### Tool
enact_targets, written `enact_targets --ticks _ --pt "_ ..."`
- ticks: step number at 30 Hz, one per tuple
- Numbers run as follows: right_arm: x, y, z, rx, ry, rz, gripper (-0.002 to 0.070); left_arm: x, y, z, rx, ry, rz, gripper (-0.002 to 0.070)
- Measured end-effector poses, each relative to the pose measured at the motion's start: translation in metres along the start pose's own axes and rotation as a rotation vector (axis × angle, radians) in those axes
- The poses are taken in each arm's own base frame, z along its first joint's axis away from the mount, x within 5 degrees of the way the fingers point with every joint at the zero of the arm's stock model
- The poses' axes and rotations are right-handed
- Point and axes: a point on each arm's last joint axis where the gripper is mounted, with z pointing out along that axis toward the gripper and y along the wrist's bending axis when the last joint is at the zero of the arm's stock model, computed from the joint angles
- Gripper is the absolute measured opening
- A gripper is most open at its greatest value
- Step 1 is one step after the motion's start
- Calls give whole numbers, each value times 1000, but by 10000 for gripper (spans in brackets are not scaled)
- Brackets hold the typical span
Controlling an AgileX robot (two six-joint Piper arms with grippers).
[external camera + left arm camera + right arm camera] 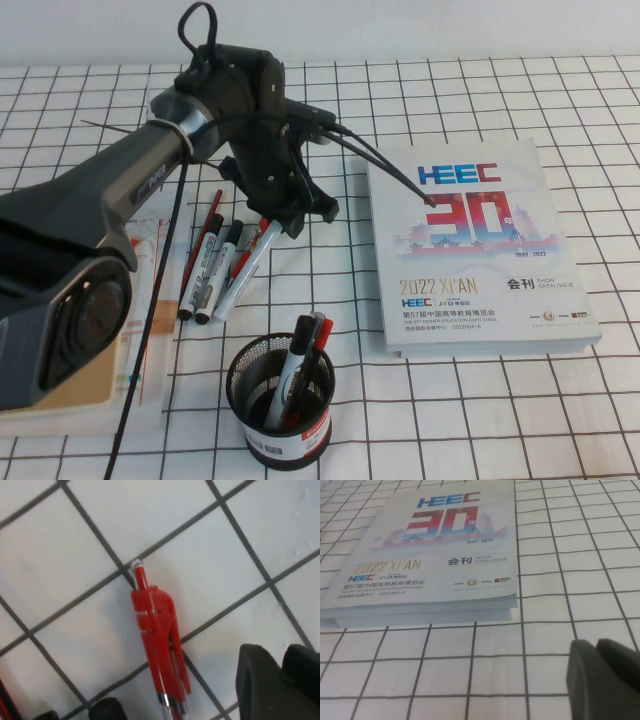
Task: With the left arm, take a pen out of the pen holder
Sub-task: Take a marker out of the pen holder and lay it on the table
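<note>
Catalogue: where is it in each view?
High view: catalogue right of centre; left gripper by the loose pens.
Left wrist view: not in it; only left gripper beside a red pen.
Right wrist view: on the checked cloth ahead of the right gripper.
Shared landmark: the checked cloth.

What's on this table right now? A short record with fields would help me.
Left gripper: low over the checked cloth, beside a red pen
Right gripper: above the checked cloth, near the catalogue
Pen holder: upright, with standing pens inside
Loose pens: lying beside the left gripper
</note>
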Motion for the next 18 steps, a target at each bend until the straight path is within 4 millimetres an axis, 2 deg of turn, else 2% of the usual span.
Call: enact_targets --ticks 4,9,13,16,18 --pt "0 0 0 0 0 0 -15 -1 1 1 -6 -14 10 94" --pt "0 0 0 0 0 0 -15 -2 5 1 -35 -24 12 241" --pt "0 0 0 0 0 0 -15 -2 8 -2 -85 -22 -21 299" --pt "0 0 0 0 0 0 -15 -3 5 -18 -136 -38 -5 306" --pt "0 0 0 0 0 0 -15 -3 -2 -38 -158 -64 10 274"
